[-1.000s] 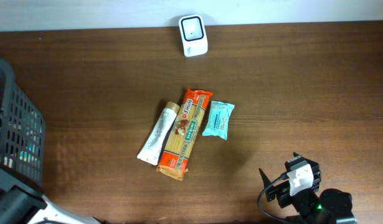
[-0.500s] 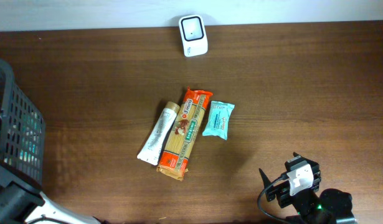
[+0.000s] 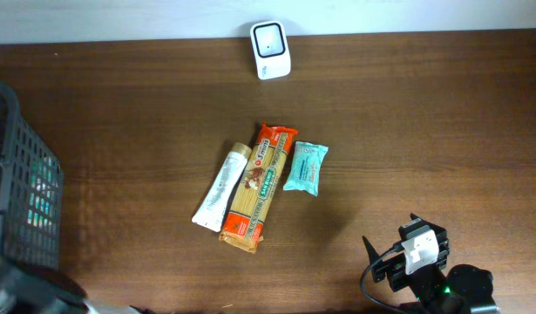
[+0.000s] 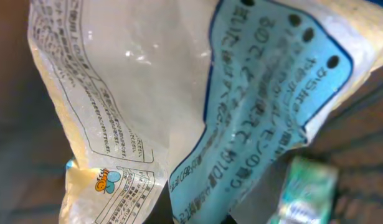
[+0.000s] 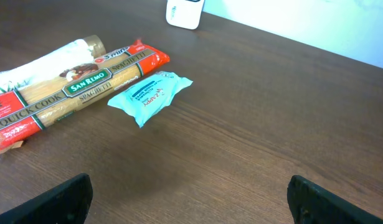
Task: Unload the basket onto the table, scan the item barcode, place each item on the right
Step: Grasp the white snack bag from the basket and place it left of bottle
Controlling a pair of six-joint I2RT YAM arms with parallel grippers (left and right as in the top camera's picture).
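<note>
The left gripper is hidden at the frame's left edge, by the black basket (image 3: 23, 174). Its jaws are closed on a clear-and-blue printed packet (image 4: 179, 106), which fills its wrist view. The right gripper (image 5: 191, 199), lower right, gapes wide and empty. The scanner (image 3: 270, 38) sits top centre, and the spaghetti pack (image 3: 257, 187) lies mid-frame.

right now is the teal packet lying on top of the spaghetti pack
No, the teal packet lies beside the spaghetti pack, not on it.
</note>
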